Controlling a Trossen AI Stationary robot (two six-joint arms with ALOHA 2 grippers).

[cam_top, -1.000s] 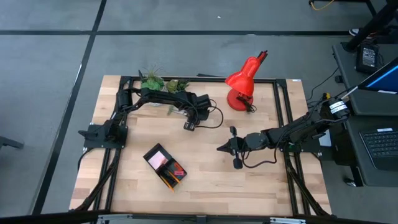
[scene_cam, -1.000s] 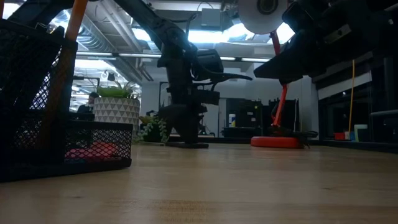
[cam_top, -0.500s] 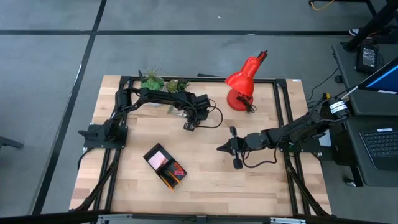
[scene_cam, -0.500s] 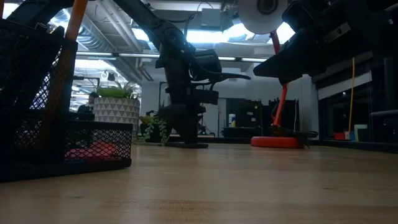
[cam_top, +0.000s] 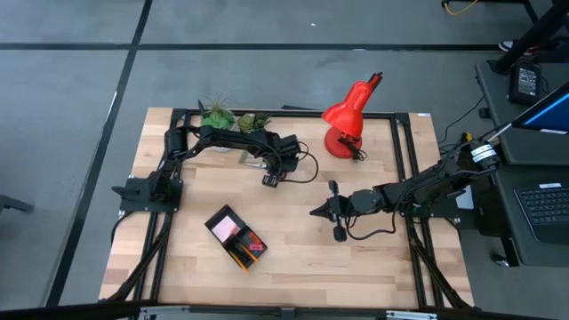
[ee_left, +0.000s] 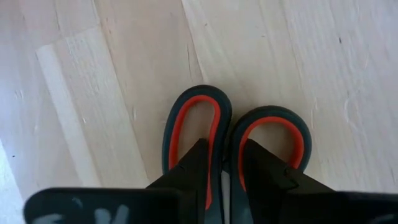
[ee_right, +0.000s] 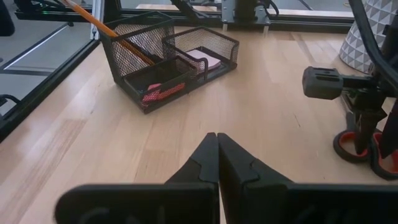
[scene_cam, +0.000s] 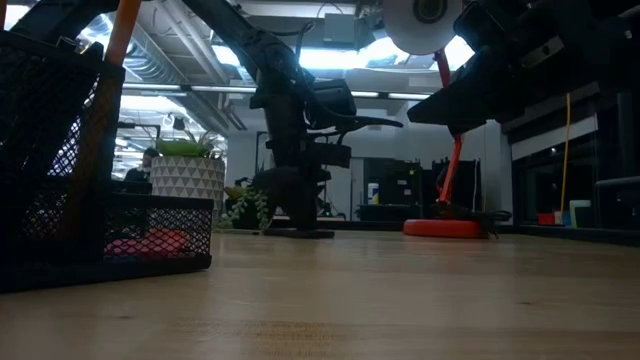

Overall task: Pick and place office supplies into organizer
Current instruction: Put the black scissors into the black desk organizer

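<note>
Two finger loops of the red-handled scissors (ee_left: 233,146) are lying flat on the table (cam_top: 302,258) under the left gripper (ee_left: 224,163), toward the far side of the table near the potted plants (cam_top: 233,118) and left of the red desk lamp (cam_top: 347,120). You are working the grasp step: the two dark fingers (ee_left: 194,168) are coming down over the bridge where the loops meet, one tip resting over the inner edge of each loop. The fingers are standing narrowly apart, partly closed; whether they are already pinching the handle cannot be told from these views, and the scissors are not yet lifted. To do this well, you are best keeping the tips centred on the bridge between the loops, so that closing is squeezing plastic and not sliding off into a loop opening, and pressing low enough to catch the handle without scraping the wood. A firm hold before lifting likely matters, since the blades, hidden behind the gripper, will be hanging to one side and tipping the load.

The organizer (cam_top: 236,238) is sitting on the near left part of the table, well apart from the scissors, already holding an orange pencil (ee_right: 112,34), a pink pad and a red item. The right gripper (ee_right: 217,149) is waiting with its fingers pressed shut and empty, over the right middle of the table.
</note>
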